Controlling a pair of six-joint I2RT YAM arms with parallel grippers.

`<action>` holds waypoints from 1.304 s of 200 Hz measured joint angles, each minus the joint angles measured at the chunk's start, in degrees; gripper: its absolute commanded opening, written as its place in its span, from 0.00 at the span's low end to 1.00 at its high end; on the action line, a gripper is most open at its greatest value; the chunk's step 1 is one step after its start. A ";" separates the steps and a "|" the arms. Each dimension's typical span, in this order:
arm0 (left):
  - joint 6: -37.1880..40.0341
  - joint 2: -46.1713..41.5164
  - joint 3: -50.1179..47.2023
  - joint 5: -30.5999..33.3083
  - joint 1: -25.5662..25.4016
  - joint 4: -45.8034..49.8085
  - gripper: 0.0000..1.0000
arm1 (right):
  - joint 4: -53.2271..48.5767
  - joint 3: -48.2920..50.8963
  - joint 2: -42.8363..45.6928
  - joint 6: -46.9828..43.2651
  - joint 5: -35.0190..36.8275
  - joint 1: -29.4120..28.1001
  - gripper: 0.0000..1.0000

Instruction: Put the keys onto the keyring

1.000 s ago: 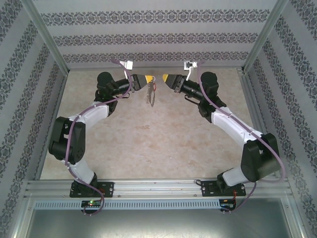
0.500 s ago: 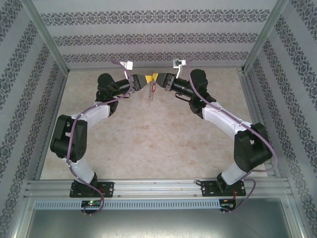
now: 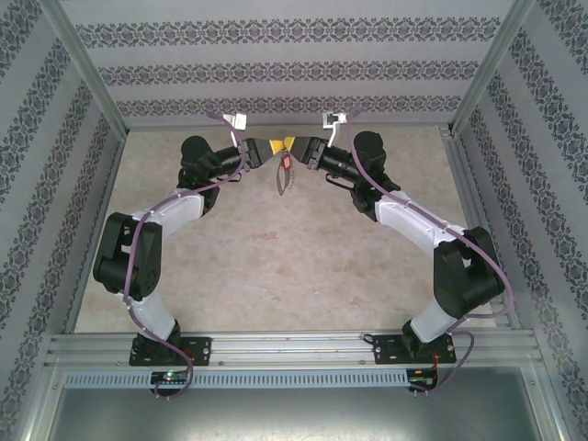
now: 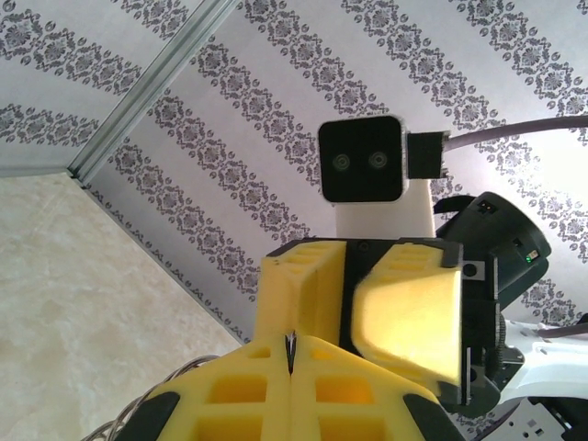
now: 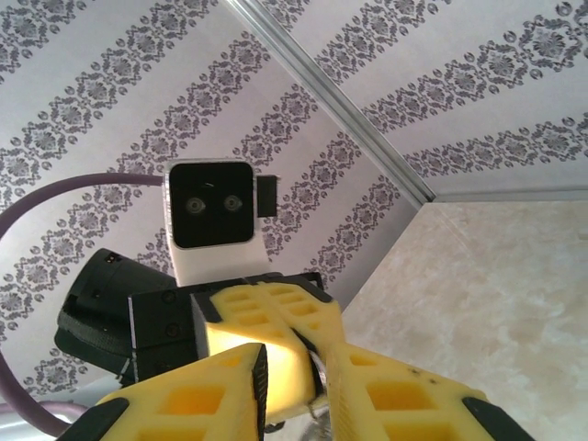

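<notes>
Beige tabletop (image 3: 276,266); arms (image 3: 175,209) tip-to-tip above, keyring (image 3: 282,177) between

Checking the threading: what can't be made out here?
1. Top view: the key's blade is too small to see; its red tag sits between the left tool and the right tool.
2. Top view: whether the key is on the hanging keyring, too small.
3. Left wrist view: keyring cut off by the bottom edge and the left tool's fingers.
4. Right wrist view: what the right tool is about to grip, hidden between its fingers.
</notes>
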State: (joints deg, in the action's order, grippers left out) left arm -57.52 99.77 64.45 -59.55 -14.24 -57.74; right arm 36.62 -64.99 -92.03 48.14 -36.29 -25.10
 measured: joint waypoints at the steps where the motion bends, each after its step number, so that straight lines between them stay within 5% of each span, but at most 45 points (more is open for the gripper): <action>1: 0.00 0.00 0.00 0.00 0.00 0.00 0.00 | 0.00 0.07 0.00 0.02 0.00 0.04 0.25; 81: 0.00 0.00 0.00 0.00 0.00 0.00 0.00 | 0.15 0.76 -0.07 1.36 -0.28 0.15 0.22; 140: 0.00 0.00 -0.07 0.31 0.11 0.24 0.00 | 2.23 0.61 -1.51 2.58 -0.87 -0.66 0.00; 165: 0.02 0.00 -0.07 0.52 0.11 0.24 0.00 | 2.25 0.61 -1.51 2.78 -0.87 -0.61 0.00; 192: 0.07 0.00 -0.09 0.68 0.07 0.46 0.19 | 1.68 0.42 -1.55 2.45 -1.90 0.13 0.00; 261: 2.21 -2.03 -0.92 0.83 1.14 4.31 0.25 | -19.96 -9.66 -4.24 -13.07 -11.87 5.14 0.00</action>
State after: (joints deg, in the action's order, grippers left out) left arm -55.31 97.73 63.53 -58.72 -13.10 -53.43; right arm 16.67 -74.65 -96.27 35.07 -48.16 -19.97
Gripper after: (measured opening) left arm 0.250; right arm 0.048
